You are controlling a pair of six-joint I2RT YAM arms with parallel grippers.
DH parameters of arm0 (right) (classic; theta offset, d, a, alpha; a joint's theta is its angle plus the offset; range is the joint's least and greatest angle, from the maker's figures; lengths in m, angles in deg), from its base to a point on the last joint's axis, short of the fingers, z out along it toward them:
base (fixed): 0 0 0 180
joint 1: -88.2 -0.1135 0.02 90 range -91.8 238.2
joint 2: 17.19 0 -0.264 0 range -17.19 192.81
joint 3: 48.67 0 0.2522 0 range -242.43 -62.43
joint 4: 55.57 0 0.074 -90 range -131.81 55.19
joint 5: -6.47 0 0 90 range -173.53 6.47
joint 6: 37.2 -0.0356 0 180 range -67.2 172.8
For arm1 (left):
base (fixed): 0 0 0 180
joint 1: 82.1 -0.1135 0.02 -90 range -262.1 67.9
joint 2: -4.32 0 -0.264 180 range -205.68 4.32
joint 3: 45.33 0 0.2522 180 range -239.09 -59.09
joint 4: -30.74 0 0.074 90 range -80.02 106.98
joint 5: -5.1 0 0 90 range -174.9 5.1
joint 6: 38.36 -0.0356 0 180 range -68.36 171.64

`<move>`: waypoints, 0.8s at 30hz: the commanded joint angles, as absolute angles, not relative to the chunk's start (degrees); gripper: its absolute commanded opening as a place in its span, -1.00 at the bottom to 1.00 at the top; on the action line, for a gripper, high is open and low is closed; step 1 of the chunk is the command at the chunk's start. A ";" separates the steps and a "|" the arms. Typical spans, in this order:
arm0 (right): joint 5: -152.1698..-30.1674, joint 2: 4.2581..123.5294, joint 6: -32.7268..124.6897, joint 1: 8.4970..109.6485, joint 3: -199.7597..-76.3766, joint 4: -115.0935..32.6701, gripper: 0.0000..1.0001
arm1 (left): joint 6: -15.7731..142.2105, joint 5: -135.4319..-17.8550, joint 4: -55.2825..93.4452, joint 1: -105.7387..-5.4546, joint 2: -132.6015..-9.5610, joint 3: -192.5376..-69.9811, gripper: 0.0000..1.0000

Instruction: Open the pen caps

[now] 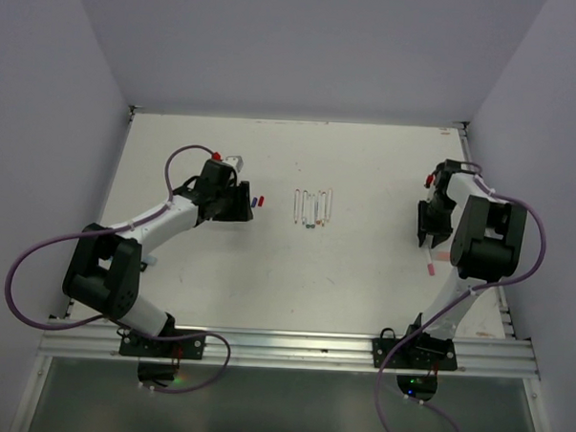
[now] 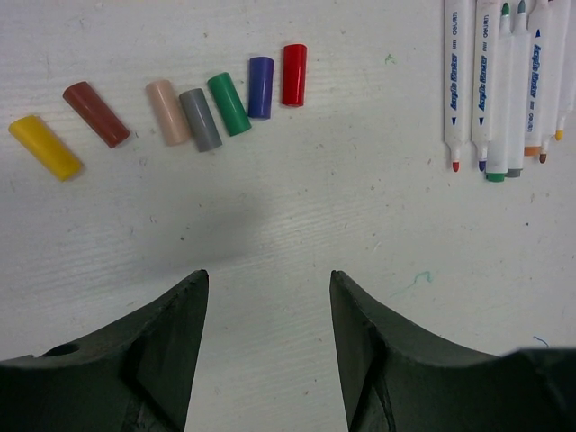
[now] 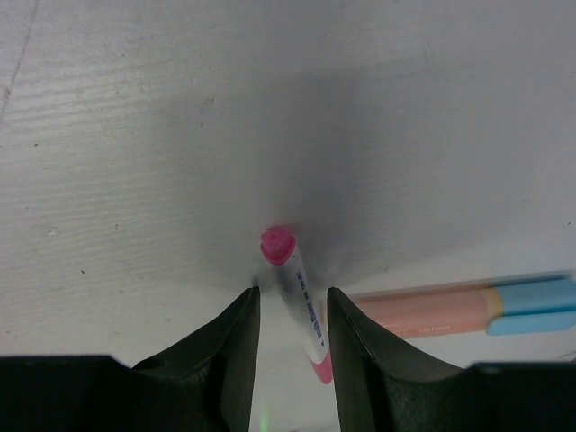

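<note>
1. Between the two fingers of the right pincer (image 3: 290, 292) sits one pink pen (image 3: 304, 310). The fingers stand a little apart, and I cannot tell if they squeeze the pen or not.
2. Just past the fingertips, the pen's pink cap (image 3: 278, 245) sticks out. I think it pokes out so the other arm can grab it and pull. That cap is not off yet.
3. To the right of this pincer, one fat peach and blue pen (image 3: 450, 310) lies on the worktop (image 3: 135, 135).
4. The left pincer (image 2: 268, 279) is wide apart with nothing in it, probably ready to take a cap.
5. Ahead of it and to its left lie seven loose caps (image 2: 229, 104) in a row, each a different colour. They look parked together, out of the way.
6. Ahead and to its right lie the bare pens (image 2: 457, 81), side by side. I count about seven, but they crowd together.
</note>
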State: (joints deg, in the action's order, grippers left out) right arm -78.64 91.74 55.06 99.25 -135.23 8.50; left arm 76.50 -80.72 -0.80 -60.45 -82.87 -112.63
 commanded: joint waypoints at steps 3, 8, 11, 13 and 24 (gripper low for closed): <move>-79.48 93.64 56.40 99.54 -136.97 7.06 -0.29 | 75.11 -80.25 1.33 -61.26 -81.37 -113.06 0.19; -79.57 94.17 56.31 99.45 -136.35 6.45 -0.53 | 74.84 -80.07 1.07 -61.62 -81.37 -112.79 0.19; -80.45 93.91 55.96 98.84 -135.82 5.92 -0.80 | 74.76 -80.16 0.89 -61.62 -81.02 -112.70 0.20; -80.10 93.82 55.35 97.87 -136.00 6.09 -1.00 | 74.75 -80.07 0.72 -61.62 -81.02 -113.05 0.20; -94.45 91.27 36.12 89.44 -164.63 16.90 -1.00 | 73.35 -73.27 -2.37 -61.71 -78.56 -119.47 0.17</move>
State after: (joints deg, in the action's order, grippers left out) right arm -83.04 93.20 45.22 91.05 -155.16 14.42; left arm 75.61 -79.89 -3.73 -61.32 -82.35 -115.43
